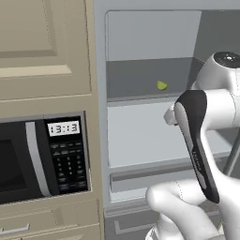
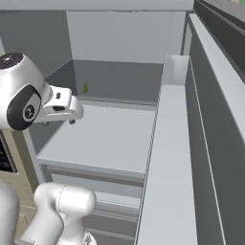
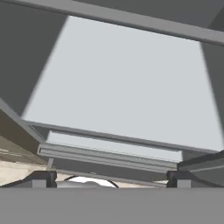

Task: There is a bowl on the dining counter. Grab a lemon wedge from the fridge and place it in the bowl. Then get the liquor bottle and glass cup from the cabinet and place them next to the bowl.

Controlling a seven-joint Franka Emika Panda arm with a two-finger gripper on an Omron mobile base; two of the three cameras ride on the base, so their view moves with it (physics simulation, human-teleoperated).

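Open, the tall grey metal-fronted fridge (image 1: 150,93), pale grey shelves and darker grey inner walls on show. Toward the front of its upper shelf, the tiny yellow-green lemon wedge (image 1: 161,85), alone there; same sliver small and greenish in the right base view (image 2: 85,88), at the left end of that shelf beside the fridge's side wall. Below the wedge's shelf, a broad pale grey shelf (image 2: 105,136), bare; under that, the front of the bottom drawer (image 1: 154,180).

In front of the fridge, level with the broad shelf, the white Franka arm with its two-finger gripper (image 2: 72,116), clear of the wedge and lower than it, touching nothing. From the hand view, two dark fingertips (image 3: 41,178) set far apart at the bottom corners, spread wide, nothing between them, the pale shelf (image 3: 127,83) ahead.

Left of the fridge, a beige raised-panel cabinet door (image 1: 42,47); beneath it a black built-in microwave (image 1: 42,157) with a lit clock display and keypad. To the right, the swung-out fridge door (image 2: 210,124), edge-on.
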